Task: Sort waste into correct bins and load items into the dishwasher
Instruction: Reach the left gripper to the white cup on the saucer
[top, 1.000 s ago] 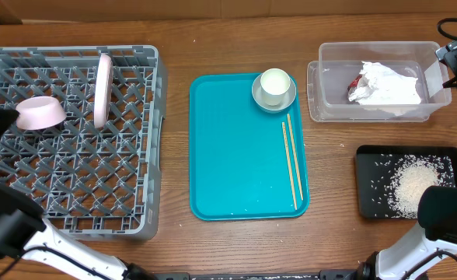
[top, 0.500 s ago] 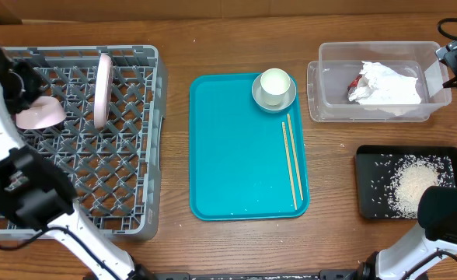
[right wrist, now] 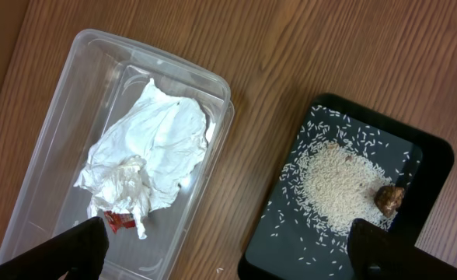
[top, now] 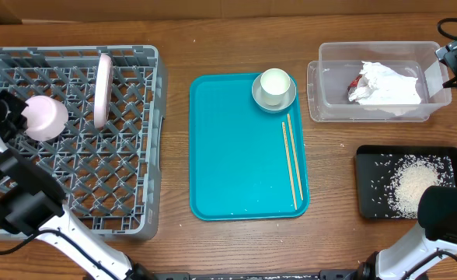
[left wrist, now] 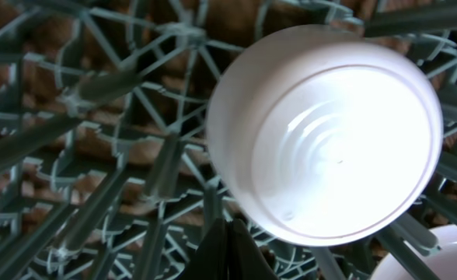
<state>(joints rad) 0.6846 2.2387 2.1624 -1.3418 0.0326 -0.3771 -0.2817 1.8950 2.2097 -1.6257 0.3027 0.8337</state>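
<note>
A brown wood-grain table [top: 174, 47] carried everything. Left of the teal tray [top: 236, 155], the grey rack [top: 127, 194] held an upright plate [top: 102, 89] and a pink bowl [top: 46, 117] turned bottom-out. The left gripper [left wrist: 230, 249] was clenched just beside its rim, grasping nothing visible. On the tray sat a cup [top: 274, 84], a saucer [top: 259, 99] and chopsticks [top: 291, 155]. Right of the tray, the right gripper [right wrist: 228, 237] hung released over the tub [top: 322, 109] and the black tray [top: 364, 183].

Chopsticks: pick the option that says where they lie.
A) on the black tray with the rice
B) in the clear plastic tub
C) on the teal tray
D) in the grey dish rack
C: the overhead view shows the two wooden chopsticks lying side by side along the right part of the teal tray, just below the white cup.
</note>
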